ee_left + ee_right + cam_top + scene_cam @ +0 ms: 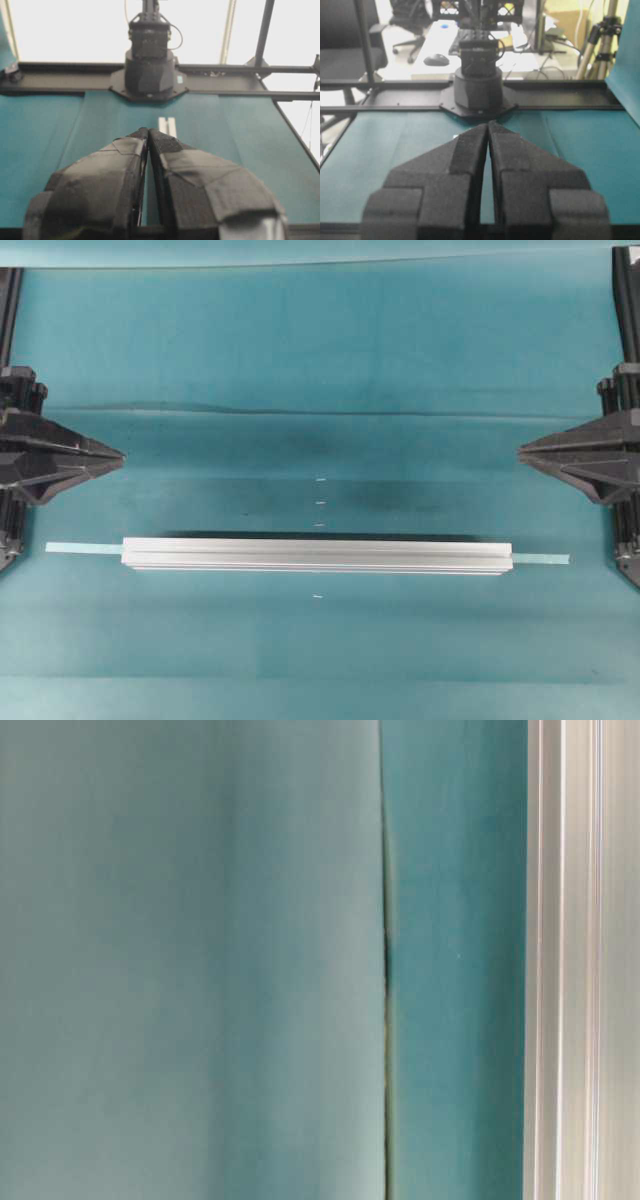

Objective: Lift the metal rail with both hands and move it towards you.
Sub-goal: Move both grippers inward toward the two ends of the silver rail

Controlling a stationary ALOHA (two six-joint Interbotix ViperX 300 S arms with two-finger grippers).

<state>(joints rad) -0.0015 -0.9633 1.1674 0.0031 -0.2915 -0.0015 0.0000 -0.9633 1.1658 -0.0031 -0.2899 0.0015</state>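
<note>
Silver grooved metal rail (pixel 316 554) on pale-blue tape strip (pixel 82 548), teal table cover (pixel 320 350), black grippers

Left claw (pixel 120 453) & right claw (pixel 521 451) closed, facing inward, apart.

We are seeing a teal cloth (pixel 320 350) covering the table, with a crease running across it. A thin pale-blue tape strip (pixel 82 547) is lying flat on it. An office chair (pixel 350 35) and a tripod (pixel 600 35) are standing beyond.
</note>
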